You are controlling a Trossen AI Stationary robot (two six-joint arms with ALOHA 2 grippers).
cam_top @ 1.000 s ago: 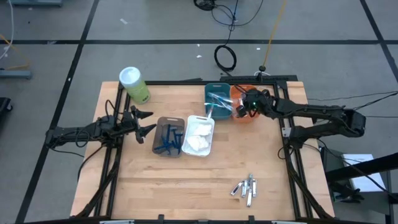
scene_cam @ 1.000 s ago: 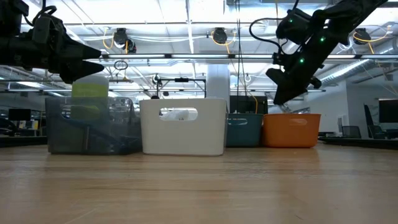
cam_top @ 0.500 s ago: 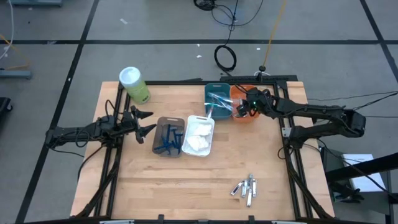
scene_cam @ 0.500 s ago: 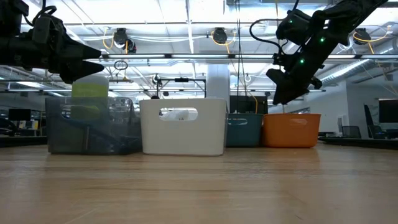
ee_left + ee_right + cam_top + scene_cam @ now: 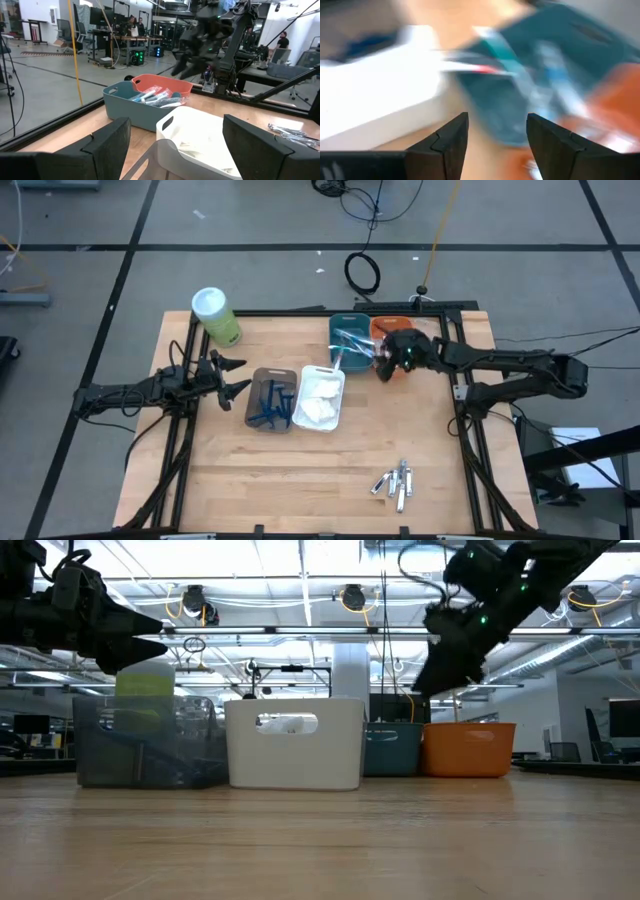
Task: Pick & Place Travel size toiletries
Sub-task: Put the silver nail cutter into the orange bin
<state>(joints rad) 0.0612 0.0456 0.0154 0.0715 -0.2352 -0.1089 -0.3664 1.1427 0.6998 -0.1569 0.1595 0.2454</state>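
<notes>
Several small silvery tubes (image 5: 395,483) lie loose on the table near its front edge. Dark blue razors (image 5: 268,402) lie in the brown bin (image 5: 252,395), white pads (image 5: 318,398) in the white bin (image 5: 335,370), and toothbrushes (image 5: 350,340) in the teal bin (image 5: 337,323). My right gripper (image 5: 383,363) hangs open above the orange bin (image 5: 468,748), beside the teal one, with nothing between its fingers (image 5: 445,140). My left gripper (image 5: 240,375) waits open at the table's left, pointing at the bins.
A green canister with a white lid (image 5: 215,315) stands at the far left corner. The four bins sit staggered across the table's far half. Bare wood lies between the bins and the tubes.
My right gripper has risen above the orange bin and shifted a little toward the table's left and near side. The left arm has kept still.
</notes>
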